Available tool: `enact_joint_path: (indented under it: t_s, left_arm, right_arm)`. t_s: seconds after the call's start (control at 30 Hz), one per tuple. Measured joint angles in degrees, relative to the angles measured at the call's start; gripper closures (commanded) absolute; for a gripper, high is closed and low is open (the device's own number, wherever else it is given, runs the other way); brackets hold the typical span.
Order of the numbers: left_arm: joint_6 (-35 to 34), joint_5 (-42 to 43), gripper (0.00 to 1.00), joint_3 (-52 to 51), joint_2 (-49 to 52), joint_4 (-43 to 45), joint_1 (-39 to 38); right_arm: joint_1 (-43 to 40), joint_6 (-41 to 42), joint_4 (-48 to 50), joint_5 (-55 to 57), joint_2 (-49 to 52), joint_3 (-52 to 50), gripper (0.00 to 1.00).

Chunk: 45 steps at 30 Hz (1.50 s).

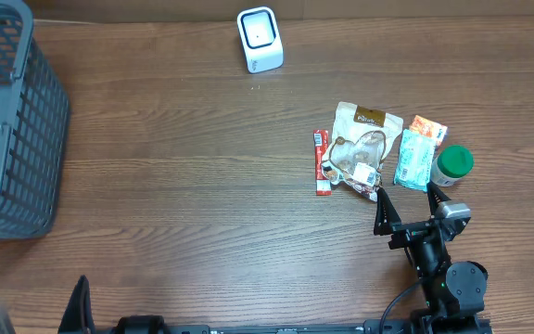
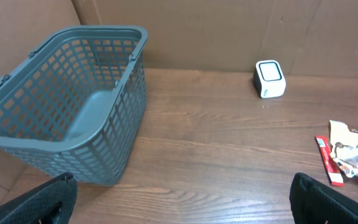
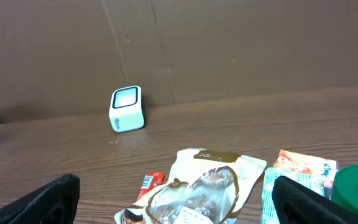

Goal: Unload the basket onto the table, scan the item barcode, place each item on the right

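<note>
A white barcode scanner (image 1: 260, 39) stands at the far middle of the table, also in the left wrist view (image 2: 269, 79) and the right wrist view (image 3: 127, 109). Right of centre lie a red stick packet (image 1: 322, 161), a beige and brown pouch (image 1: 364, 148), a teal packet, an orange packet (image 1: 418, 153) and a green-lidded jar (image 1: 453, 164). My right gripper (image 1: 408, 202) hovers open just in front of them, the pouch (image 3: 210, 186) showing between its fingers with nothing held. My left gripper (image 2: 182, 208) is open and empty near the front left edge.
A grey plastic basket (image 1: 7, 121) stands at the far left, its near wall close ahead of the left gripper (image 2: 114, 143). Brown cardboard walls rise behind the table. Bare wood lies between the basket and the items.
</note>
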Motion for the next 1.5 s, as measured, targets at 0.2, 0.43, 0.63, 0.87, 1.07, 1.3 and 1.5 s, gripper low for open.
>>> enact_joint_path:
  t_s: [0.2, 0.43, 0.63, 0.87, 1.07, 1.3, 1.5]
  left_arm:
    - [0.0, 0.0, 0.00, -3.5, -1.8, -0.2, 0.0]
    - [0.0, 0.0, 0.01, -12.4, -4.6, -0.2, 0.0]
    - [0.0, 0.0, 0.00, -23.1, -9.0, -0.2, 0.0]
    - [0.0, -1.7, 0.00, -38.6, -16.5, 1.2, 0.0]
    - [0.2, -4.1, 0.00, -44.4, -21.4, 10.9, 0.0]
    - [0.2, -3.8, 0.00, -46.7, -25.1, 30.6, 0.0]
    - [0.2, -1.4, 0.00, -52.7, -28.1, 46.9, 0.0]
  right_arm:
    - [0.0, 0.0, 0.0, 0.0, 0.0, 0.0, 0.00]
    - [0.0, 0.0, 0.0, 0.0, 0.0, 0.0, 0.00]
    - [0.0, 0.0, 0.0, 0.0, 0.0, 0.0, 0.00]
    - [0.0, 0.0, 0.0, 0.0, 0.0, 0.0, 0.00]
    - [0.0, 0.0, 0.0, 0.0, 0.0, 0.0, 0.00]
    - [0.0, 0.0, 0.0, 0.0, 0.0, 0.0, 0.00]
    - [0.0, 0.0, 0.0, 0.0, 0.0, 0.0, 0.00]
